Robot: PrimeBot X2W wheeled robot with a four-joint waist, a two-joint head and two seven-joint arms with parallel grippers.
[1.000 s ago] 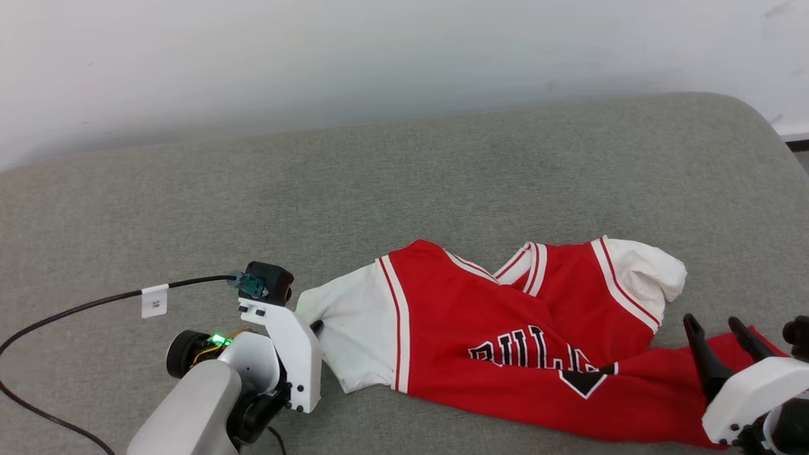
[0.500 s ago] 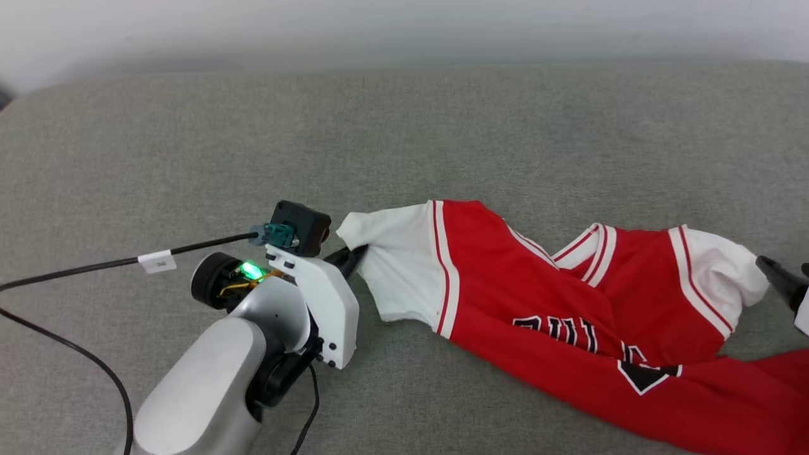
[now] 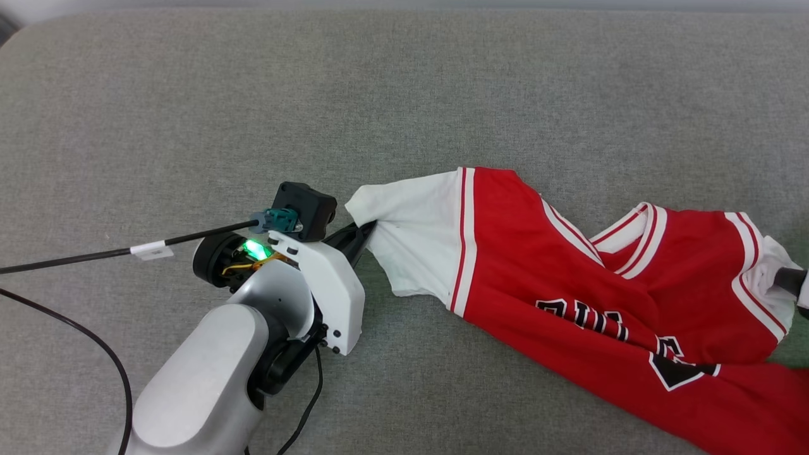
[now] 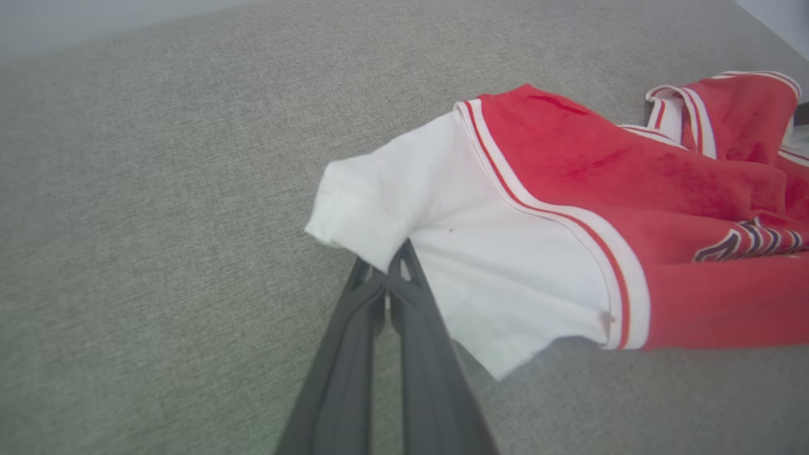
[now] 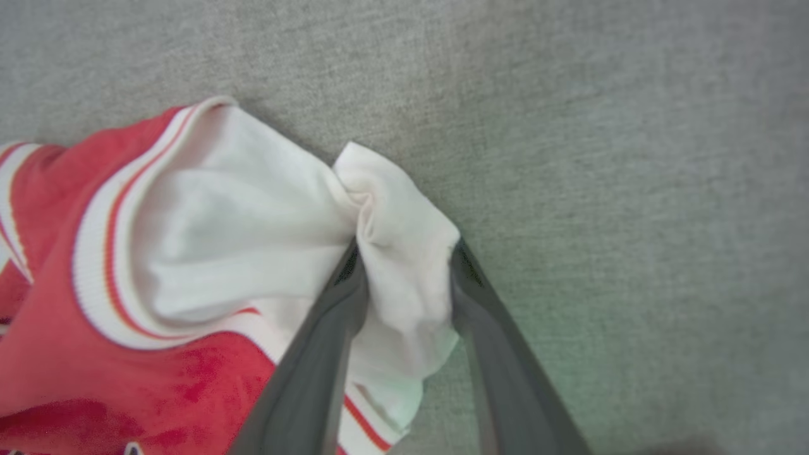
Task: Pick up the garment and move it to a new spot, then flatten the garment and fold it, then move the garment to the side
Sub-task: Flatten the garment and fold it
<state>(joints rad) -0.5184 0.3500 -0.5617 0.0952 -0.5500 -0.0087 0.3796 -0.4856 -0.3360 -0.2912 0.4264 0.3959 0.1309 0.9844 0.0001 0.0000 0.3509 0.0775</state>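
One gripper holds a sleeve and another is closing on the other sleeve of the garment (image 3: 537, 272), a red T-shirt with white sleeves and striped trim that lies rumpled on a grey cushion (image 3: 379, 95). The left gripper (image 3: 365, 229) has its dark fingers pressed together, and their tips pinch the outer edge of one white sleeve (image 4: 468, 253). In the left wrist view that sleeve spreads ahead and to the right of the fingertips (image 4: 393, 268), with the red body beyond it and the white neckline further off at the upper right. The right gripper (image 5: 404, 253) is closing around a thick wad of the other white sleeve (image 5: 240, 240); the cloth bunches between its two fingers and spills past the tips. From that gripper the red body runs off to the left and below. In the head view the shirt stretches slantwise between the two grippers, its dark chest lettering closer to the right one, which shows at the frame's right edge. Behind the left gripper, a green light (image 3: 254, 246) glows on the wrist, and a black cable (image 3: 76, 259) with a white label (image 3: 152, 251) trails away from it across the cushion.
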